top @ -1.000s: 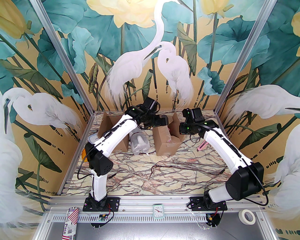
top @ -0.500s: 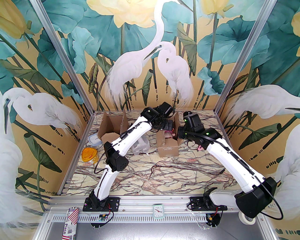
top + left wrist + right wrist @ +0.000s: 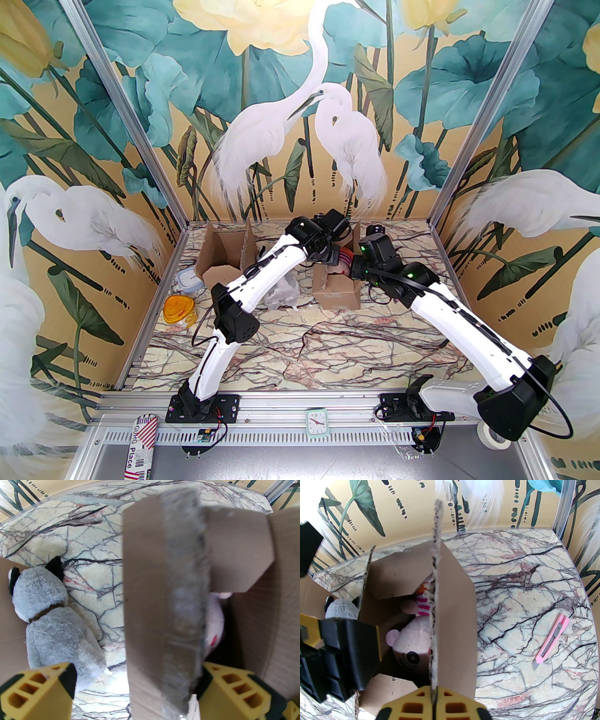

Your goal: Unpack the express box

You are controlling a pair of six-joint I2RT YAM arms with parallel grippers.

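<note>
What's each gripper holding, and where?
Right gripper pinches the right cardboard flap by its free edge. Left gripper straddles the opposite flap, open, gripping nothing.

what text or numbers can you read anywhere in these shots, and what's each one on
"GURG Place" (first word unsure): on the red-striped packet at the near left.
Its barcode label: too small to read.
Numbers on the clock: too small to read.
The cardboard box and pink knife: no print visible.

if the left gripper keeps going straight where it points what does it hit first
The box flap, which stands between the open fingers of the left gripper. Further in, the inner finger would probably reach the pink toy, though depth is unclear.
</note>
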